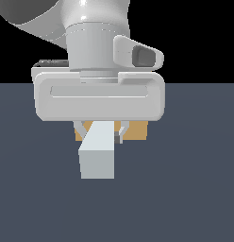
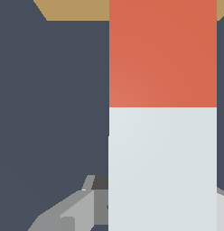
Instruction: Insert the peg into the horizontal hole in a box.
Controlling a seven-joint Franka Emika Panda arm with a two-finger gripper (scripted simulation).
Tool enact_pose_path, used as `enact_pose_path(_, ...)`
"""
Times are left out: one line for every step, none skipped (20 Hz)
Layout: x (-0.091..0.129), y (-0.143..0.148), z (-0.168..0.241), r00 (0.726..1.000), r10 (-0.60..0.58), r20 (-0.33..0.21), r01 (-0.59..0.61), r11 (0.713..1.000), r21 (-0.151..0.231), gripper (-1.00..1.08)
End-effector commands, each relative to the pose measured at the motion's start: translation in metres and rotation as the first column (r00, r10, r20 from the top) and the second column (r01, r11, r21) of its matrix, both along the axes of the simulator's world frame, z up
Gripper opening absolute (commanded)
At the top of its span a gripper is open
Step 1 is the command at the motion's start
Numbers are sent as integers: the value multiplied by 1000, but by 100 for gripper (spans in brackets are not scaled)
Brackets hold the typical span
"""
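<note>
My gripper (image 1: pixel 100 131) is shut on the peg (image 1: pixel 97 158), with a finger (image 1: pixel 120 134) on each side of its pale grey-white part. In the exterior view the peg's pale end faces the camera and the bar runs back towards the tan box (image 1: pixel 137 132), which sits just behind the gripper and is mostly hidden by it. In the wrist view the peg (image 2: pixel 162 149) lies lengthwise, and its red-orange end (image 2: pixel 162 54) points at the box (image 2: pixel 73 10) and overlaps the box's edge. The hole is hidden in both views.
A flat dark blue-grey floor (image 1: pixel 194 189) surrounds the box and the peg. The arm's large white hand body (image 1: pixel 99 97) blocks most of the box in the exterior view. No other objects show.
</note>
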State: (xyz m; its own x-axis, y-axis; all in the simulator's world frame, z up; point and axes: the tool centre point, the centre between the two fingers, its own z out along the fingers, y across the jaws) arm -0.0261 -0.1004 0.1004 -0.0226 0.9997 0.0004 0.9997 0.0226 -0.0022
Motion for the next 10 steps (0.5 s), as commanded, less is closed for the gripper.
enact_pose_path(0,0,0,1000,0,1,0,1000,0,-100)
enact_pose_path(0,1,0,1000,0,1,0,1000,0,-100)
enact_pose_path(0,3,0,1000,0,1,0,1000,0,-100)
enact_pose_path(0,6,0,1000,0,1,0,1000,0,-100)
enact_pose_path(0,9,0,1000,0,1,0,1000,0,-100)
enact_pose_path(0,14,1,1000,0,1,0,1000,0,-100)
enact_pose_path(0,19,1,1000,0,1,0,1000,0,-100)
enact_pose_path(-1,24,1,1000,0,2,0,1000,0,-100)
enact_pose_path(-1,31,1,1000,0,2,0,1000,0,-100)
enact_pose_path(-1,38,1,1000,0,2,0,1000,0,-100)
